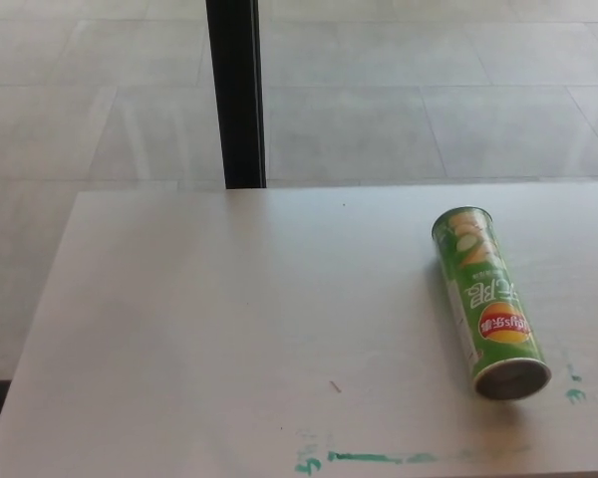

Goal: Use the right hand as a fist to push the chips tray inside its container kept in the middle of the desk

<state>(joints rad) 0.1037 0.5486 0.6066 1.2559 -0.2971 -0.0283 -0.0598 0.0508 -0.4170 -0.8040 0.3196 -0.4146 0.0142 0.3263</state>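
Note:
A green chips can (486, 301) lies on its side on the right part of the white desk (219, 319). Its near end (511, 378) points toward me and looks dark and closed; its far end points away. No tray sticks out of the can that I can see. Neither of my hands shows in the head view.
Green paint smears (369, 458) mark the desk near its front edge, with smaller dots (574, 394) right of the can. A black post (235, 95) stands behind the desk's far edge, with tiled floor (429, 100) beyond.

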